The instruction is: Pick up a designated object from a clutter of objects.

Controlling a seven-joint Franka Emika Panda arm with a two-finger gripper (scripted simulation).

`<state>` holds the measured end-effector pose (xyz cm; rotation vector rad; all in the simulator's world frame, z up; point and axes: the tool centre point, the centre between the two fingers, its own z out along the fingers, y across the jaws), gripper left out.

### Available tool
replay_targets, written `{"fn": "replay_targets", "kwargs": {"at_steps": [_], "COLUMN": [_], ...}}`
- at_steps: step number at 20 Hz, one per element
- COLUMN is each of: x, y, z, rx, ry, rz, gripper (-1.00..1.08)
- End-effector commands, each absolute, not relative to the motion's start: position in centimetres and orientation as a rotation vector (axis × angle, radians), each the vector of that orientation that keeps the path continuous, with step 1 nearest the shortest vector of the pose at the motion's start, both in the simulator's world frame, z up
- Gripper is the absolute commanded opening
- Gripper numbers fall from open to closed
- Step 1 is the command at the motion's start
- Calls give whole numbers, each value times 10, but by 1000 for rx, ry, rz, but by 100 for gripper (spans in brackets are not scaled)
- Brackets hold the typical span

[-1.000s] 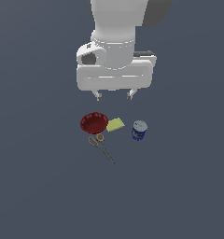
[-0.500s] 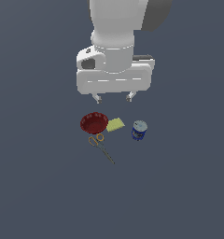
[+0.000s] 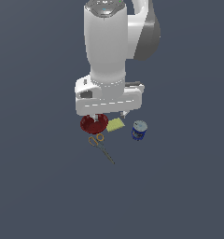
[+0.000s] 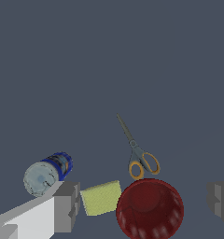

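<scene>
Exterior view: arm's hand covers the far rim of the bowl (image 3: 91, 124) and most of the gripper (image 3: 108, 115); wrist view: bowl's lower edge and one finger (image 4: 221, 197) cut by frame edges.

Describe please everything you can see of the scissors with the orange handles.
The scissors are slim, with two orange loop handles and long thin dark grey blades that look like metal. They lie flat on the grey surface, blades closed together. The handles lie next to the red bowl; whether they touch its rim cannot be told. The blades point away from the bowl, toward open floor. The yellow sponge is apart from them. The open gripper hangs over the bowl and holds nothing.
</scene>
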<state>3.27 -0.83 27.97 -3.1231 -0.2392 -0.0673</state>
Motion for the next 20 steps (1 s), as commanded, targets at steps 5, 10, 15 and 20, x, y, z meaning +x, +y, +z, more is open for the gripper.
{"fn": "replay_targets", "kwargs": {"at_steps": [5, 10, 15, 20], "x": [43, 43, 38, 33], "y": [-27, -41, -51, -57], "z": [201, 138, 93, 67], "rx": [-3113, -3100, -3087, -3079], "ry": [-381, -495, -576, -625], "rz": [-43, -25, -11, -3], "gripper": [100, 100, 100, 100]}}
